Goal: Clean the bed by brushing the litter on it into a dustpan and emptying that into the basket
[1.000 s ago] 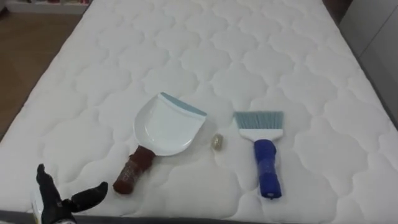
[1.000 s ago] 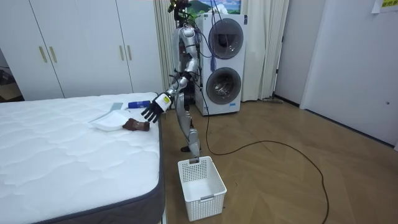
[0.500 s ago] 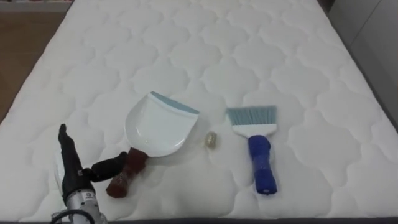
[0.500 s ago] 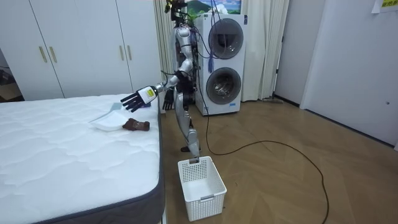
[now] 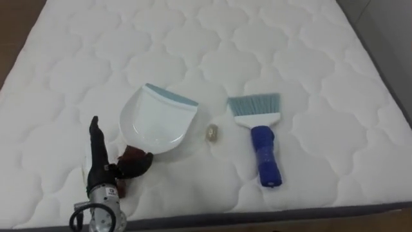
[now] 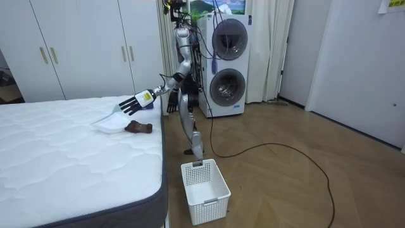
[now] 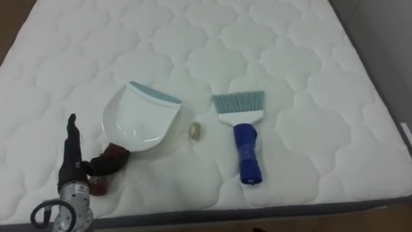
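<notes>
Bed (image 5: pixel 309 64): white quilted mattress. Near the edge closest to the robot lies a small pale scrap (image 5: pixel 212 132), apart from the white dustpan (image 5: pixel 158 119) on its left and the blue-handled brush (image 5: pixel 261 138) on its right. Left hand (image 5: pixel 100 169): fingers straight, thumb spread, grasping nothing, over the dustpan's brown handle (image 5: pixel 129 153); contact cannot be judged. Right hand (image 6: pixel 171 104): at the robot's hip. A white basket (image 6: pixel 204 190) stands on the floor by the bed's corner.

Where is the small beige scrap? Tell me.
Left eye view, centre: the small beige scrap lies on the white quilted mattress, white dustpan to its left, blue hand brush to its right.
</notes>
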`<state>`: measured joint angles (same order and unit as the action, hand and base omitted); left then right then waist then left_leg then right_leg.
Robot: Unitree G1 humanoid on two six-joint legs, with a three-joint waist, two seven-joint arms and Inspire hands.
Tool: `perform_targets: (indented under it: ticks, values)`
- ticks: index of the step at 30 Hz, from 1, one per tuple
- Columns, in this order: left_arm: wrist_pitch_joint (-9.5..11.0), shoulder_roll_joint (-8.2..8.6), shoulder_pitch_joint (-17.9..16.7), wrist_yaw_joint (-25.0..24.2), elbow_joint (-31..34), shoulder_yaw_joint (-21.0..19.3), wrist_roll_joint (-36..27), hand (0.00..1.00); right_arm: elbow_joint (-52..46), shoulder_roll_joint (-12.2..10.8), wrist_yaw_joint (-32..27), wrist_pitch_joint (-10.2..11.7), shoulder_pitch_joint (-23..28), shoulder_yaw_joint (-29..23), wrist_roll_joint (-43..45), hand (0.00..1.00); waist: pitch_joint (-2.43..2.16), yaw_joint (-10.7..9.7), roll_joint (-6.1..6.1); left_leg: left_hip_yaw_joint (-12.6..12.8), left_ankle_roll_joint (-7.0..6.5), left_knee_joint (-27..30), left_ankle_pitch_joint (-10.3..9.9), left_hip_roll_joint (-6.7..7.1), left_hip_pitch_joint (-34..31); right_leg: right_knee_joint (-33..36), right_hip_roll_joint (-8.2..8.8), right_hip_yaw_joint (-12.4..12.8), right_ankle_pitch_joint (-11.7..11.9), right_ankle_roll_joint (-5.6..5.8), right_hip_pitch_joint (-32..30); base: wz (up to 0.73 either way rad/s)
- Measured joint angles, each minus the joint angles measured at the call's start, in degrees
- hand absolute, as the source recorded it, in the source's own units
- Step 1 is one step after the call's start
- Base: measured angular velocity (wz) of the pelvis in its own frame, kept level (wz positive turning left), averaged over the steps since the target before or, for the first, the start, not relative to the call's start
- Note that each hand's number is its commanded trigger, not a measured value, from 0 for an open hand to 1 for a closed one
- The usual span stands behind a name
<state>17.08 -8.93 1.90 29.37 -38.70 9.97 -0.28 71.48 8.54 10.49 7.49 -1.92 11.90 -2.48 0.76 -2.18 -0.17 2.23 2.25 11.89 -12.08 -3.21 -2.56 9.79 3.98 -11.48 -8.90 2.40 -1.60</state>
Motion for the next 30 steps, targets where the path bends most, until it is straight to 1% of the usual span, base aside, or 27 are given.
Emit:
perform_targets:
  ticks: [2,3,7,9,10,11,13,16,18,19,20,21,22,23,24,25,26,27,28,29,30]
  values:
    - [0.0,0.0,0.89,0.0,-2.05,0.35,-0.04,0.0,0.1,0.03,-0.57,0.0,-0.54,1.06,-0.15,0.0,0.09,-0.6,0.03,0.07,0.0,0.15,0.0,-0.01,-0.93,0.0,0.0,-0.02,0.0,0.0,-0.93,0.0]
    - [0.0,0.0,1.06,-0.01,-2.05,0.4,-0.04,0.0,0.15,0.03,-0.73,-0.02,-0.77,1.24,-0.29,0.0,0.17,-0.61,0.03,0.06,0.0,0.27,0.0,-0.01,-1.3,0.01,0.0,-0.03,0.0,-0.01,-1.26,0.0]
    - [0.0,0.01,1.73,-0.15,-4.24,0.4,-0.03,0.0,1.95,0.0,-1.15,-0.04,-2.17,1.63,-0.54,0.0,0.23,-0.72,0.0,0.06,0.0,0.29,0.0,-0.04,-1.91,0.01,0.0,-0.04,0.02,-0.03,-2.07,-0.06]
    - [0.0,0.01,2.16,-0.2,-5.39,0.41,-0.05,0.0,2.47,0.01,-1.21,-0.07,-2.82,2.42,-0.64,0.0,0.38,-0.69,-0.15,-0.13,0.01,0.16,0.0,-0.04,-1.93,0.01,-0.01,-0.1,0.01,-0.03,-2.27,-0.08]
    - [0.0,0.01,2.33,-0.26,-5.89,0.44,-0.07,0.0,2.44,0.01,-1.22,-0.05,-3.06,2.8,-0.84,0.0,0.47,-0.71,-0.23,-0.59,0.01,-0.13,0.01,-0.03,-1.94,0.02,-0.04,-0.19,0.01,-0.03,-2.46,-0.03]
    - [0.0,0.01,2.58,-0.3,-6.2,0.5,-0.08,0.0,2.45,0.01,-1.29,-0.05,-3.14,3.18,-1.01,0.0,0.74,-0.76,-0.36,-0.93,0.02,-0.32,0.01,-0.03,-1.97,0.0,-0.06,-0.25,0.01,-0.03,-2.56,0.0]
    - [0.0,0.01,2.88,-0.3,-6.27,0.51,-0.09,0.0,2.47,-0.06,-1.58,-0.05,-3.53,3.21,-1.04,0.0,1.05,-0.78,-0.54,-0.92,0.02,-0.41,0.01,-0.02,-2.23,-0.04,-0.05,-0.34,0.01,-0.03,-2.74,0.04]
    - [0.0,0.01,3.11,-0.27,-6.29,0.48,-0.09,0.0,2.42,-0.06,-1.62,-0.05,-3.66,3.21,-1.04,0.0,1.06,-0.71,-0.57,-1.08,0.02,-0.54,0.01,-0.02,-2.84,0.04,-0.06,-0.4,0.01,-0.03,-3.51,0.02]
    - [0.0,0.02,3.12,-0.27,-6.31,0.48,-0.06,0.0,2.4,-0.07,-1.68,-0.04,-3.68,3.2,-1.06,0.0,1.05,-0.65,-0.56,-1.47,0.02,-0.56,0.01,-0.02,-2.81,0.02,-0.06,-0.98,0.01,-0.03,-3.56,-0.03]
    - [0.0,0.01,3.2,-0.26,-6.31,0.44,-0.05,0.0,2.38,-0.06,-1.76,-0.02,-3.7,3.2,-1.05,0.0,1.04,-0.59,-0.55,-1.92,0.02,-0.56,0.01,-0.03,-2.77,0.04,-0.07,-1.41,0.01,-0.03,-3.55,-0.05]
    - [0.0,0.01,3.26,-0.26,-6.34,0.4,-0.05,0.0,2.38,-0.06,-1.81,-0.01,-3.67,3.2,-1.04,0.0,1.04,-0.56,-0.54,-2.82,0.02,-0.56,0.01,-0.02,-2.66,0.12,-0.12,-1.38,0.01,-0.03,-3.57,-0.07]
    - [0.0,0.01,3.26,-0.27,-6.36,0.39,-0.04,0.0,2.38,-0.06,-1.86,-0.01,-3.66,3.2,-1.04,0.0,1.03,-0.53,-0.53,-3.21,0.02,-0.56,0.01,-0.02,-2.57,0.27,-0.15,-1.38,0.01,-0.03,-3.61,-0.12]
    - [0.0,0.02,3.26,-0.27,-6.44,0.39,-0.04,0.0,2.38,-0.06,-2.05,0.02,-3.66,3.2,-1.05,0.0,1.0,-0.45,-0.48,-4.32,0.01,-0.55,0.03,-0.09,-2.32,1.27,-0.21,-1.42,-0.01,-0.06,-4.08,-0.22]
    - [0.0,0.02,3.26,-0.28,-6.51,0.33,-0.04,0.0,2.38,-0.04,-2.32,0.03,-3.66,3.22,-1.02,0.0,0.97,-0.31,-0.38,-6.08,0.0,-0.45,0.07,-0.22,-2.07,3.48,-0.25,-1.59,-0.12,-0.24,-5.19,-0.27]
    - [0.0,0.02,3.26,-0.28,-6.52,0.32,-0.04,0.0,2.36,-0.03,-2.43,0.05,-3.71,3.23,-1.02,0.0,0.99,-0.3,-0.33,-7.22,0.0,-0.21,0.08,-0.25,-1.93,5.17,-0.18,-1.75,-0.28,-0.5,-5.85,-0.33]
    - [0.0,0.06,3.26,-0.31,-6.54,0.34,-0.03,0.0,2.27,-0.01,-3.09,0.24,-3.78,3.23,-1.12,0.0,1.03,-0.36,-0.26,-9.11,0.0,1.01,0.08,-0.29,-1.78,10.47,0.25,-2.01,-0.59,-1.03,-7.95,-0.37]
    - [0.01,0.2,3.26,-0.4,-6.81,0.32,0.12,0.0,2.13,-0.07,-4.08,0.79,-3.72,3.23,-1.9,0.0,1.76,-0.8,0.77,-12.02,0.0,2.36,0.07,-1.27,-1.13,16.51,-0.26,-1.65,-2.49,-2.27,-11.8,-0.46]
    - [0.13,0.29,3.26,-0.4,-7.13,-0.17,0.49,0.0,1.87,-0.2,-4.68,1.26,-3.97,3.49,-1.85,0.0,1.74,-0.98,1.17,-13.19,0.02,2.52,0.04,-2.23,-0.9,13.81,-2.77,0.16,-3.69,-3.93,-12.98,-0.56]
    - [0.4,-1.03,3.6,-0.62,-7.79,-2.08,0.92,0.0,1.48,-0.77,-4.95,1.43,-5.33,5.38,-1.79,0.0,1.3,-1.52,0.02,-12.64,0.24,4.33,-0.07,-2.42,-2.53,3.46,-5.78,1.84,1.74,-5.84,-14.26,-0.26]
    - [0.48,-1.38,4.18,-1.05,-9.56,-2.31,1.12,0.0,1.16,-1.13,-5.39,1.79,-5.14,5.56,-2.08,0.0,1.26,-2.84,-1.11,-10.42,1.65,5.16,-1.49,-1.2,-2.71,0.77,-5.04,-0.76,7.74,-7.54,-14.44,-0.15]
    - [0.48,-0.74,4.8,-1.08,-10.45,-2.23,1.15,0.0,1.26,-1.03,-5.98,1.87,-4.95,5.15,-2.39,0.0,1.1,-2.66,-0.26,-9.14,1.67,5.34,-2.46,-1.53,-2.63,0.76,-5.42,-1.09,7.39,-7.69,-14.23,0.09]
